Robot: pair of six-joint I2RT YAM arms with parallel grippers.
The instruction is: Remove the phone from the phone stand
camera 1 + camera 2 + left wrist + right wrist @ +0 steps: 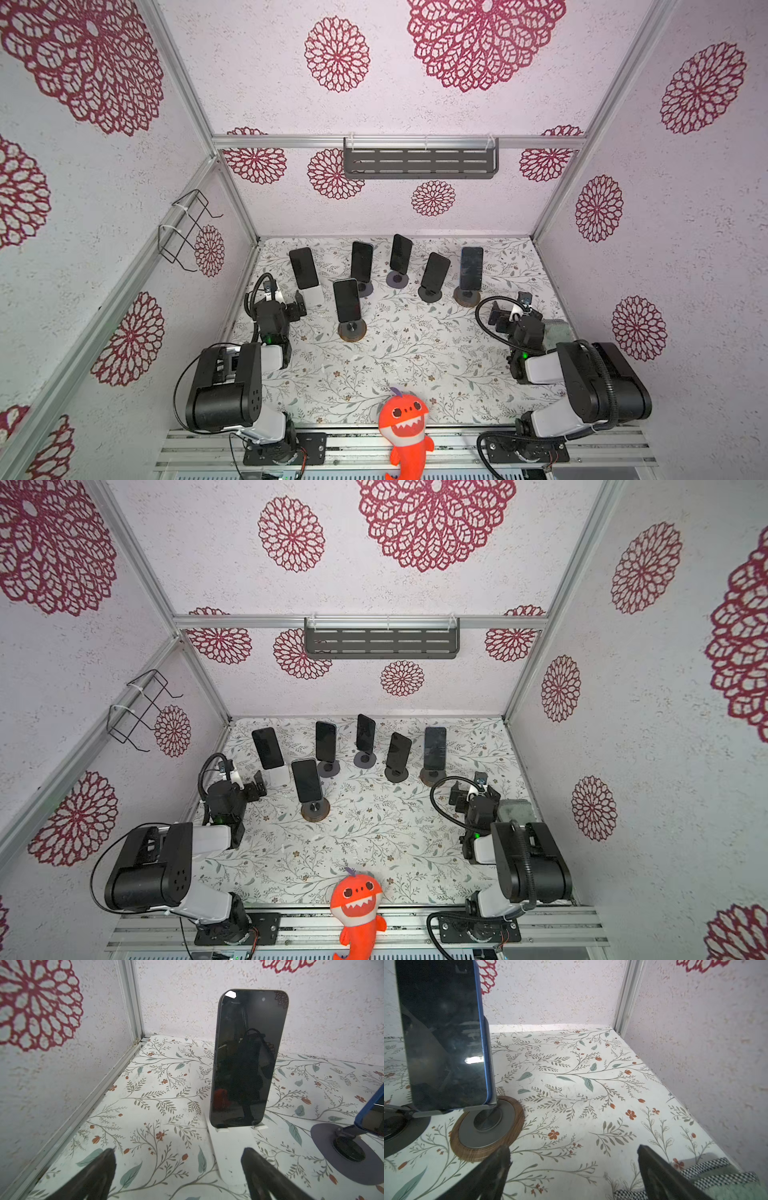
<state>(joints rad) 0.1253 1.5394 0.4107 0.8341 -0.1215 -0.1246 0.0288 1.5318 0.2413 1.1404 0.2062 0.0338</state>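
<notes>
Standing at far half of table (pixel 415 365), six phones (pixel 347 300) are counted, each seated on own stand (pixel 352 330); one plush shark (pixel 405 419) noted. Both left gripper (pixel 178 1153) and right gripper (pixel 573 1151) are spread wide, empty.

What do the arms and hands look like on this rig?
Both alike: left arm and right arm have boxy black joint housings, white link shells and black base plates. A black ribbed cable loops to each wrist, with a green light near it. The left hand and right hand are black, with tapered fingers.
</notes>
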